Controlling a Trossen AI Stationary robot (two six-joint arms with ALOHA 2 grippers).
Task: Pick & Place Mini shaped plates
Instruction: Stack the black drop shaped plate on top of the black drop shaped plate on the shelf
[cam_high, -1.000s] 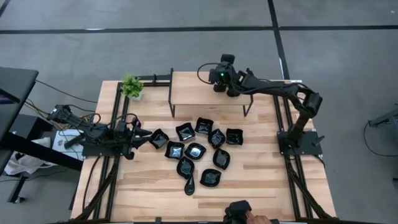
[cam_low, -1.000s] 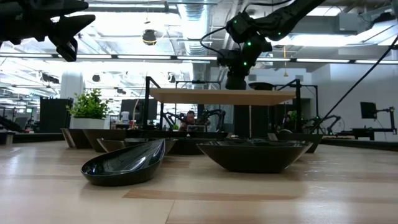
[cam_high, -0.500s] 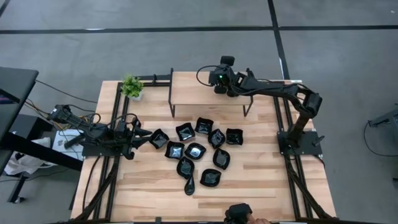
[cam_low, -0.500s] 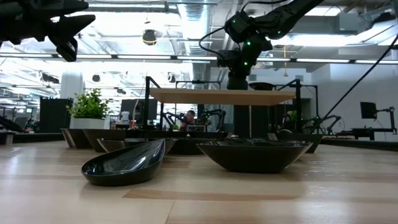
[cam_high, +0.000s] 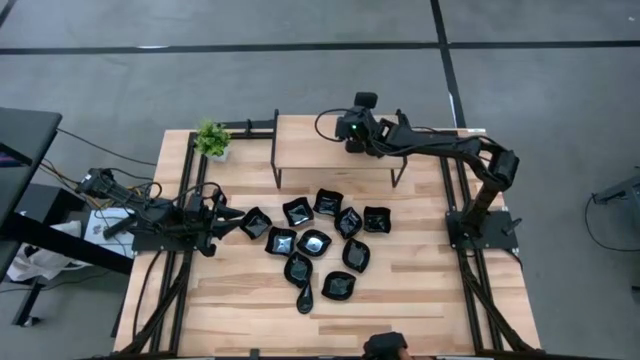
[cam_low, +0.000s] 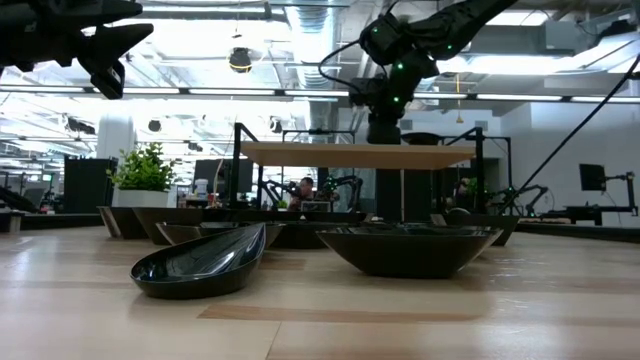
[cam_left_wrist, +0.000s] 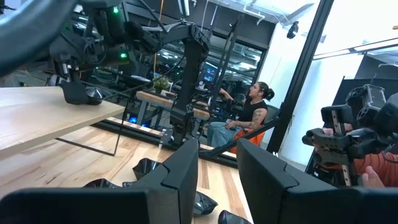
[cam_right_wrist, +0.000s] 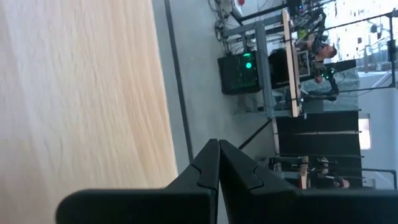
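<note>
Over the raised wooden shelf (cam_high: 335, 150) at 12 o'clock, right gripper (cam_high: 352, 128) hovers, fingers pressed together, nothing between them. Mini shaped plates (cam_high: 314, 243) cluster at table centre, below the shelf. Left gripper (cam_high: 228, 221) waits at 9 o'clock, fingers apart, high above the table.

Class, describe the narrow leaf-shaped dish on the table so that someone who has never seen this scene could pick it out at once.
Start at the wooden table and find the cluster of small black dishes in its middle, in front of the raised wooden shelf. Go to the cluster's edge farthest from the shelf. There lies the leaf-shaped dish: slim and tapering to a point, while its neighbours are broader, square or rounded.
</note>
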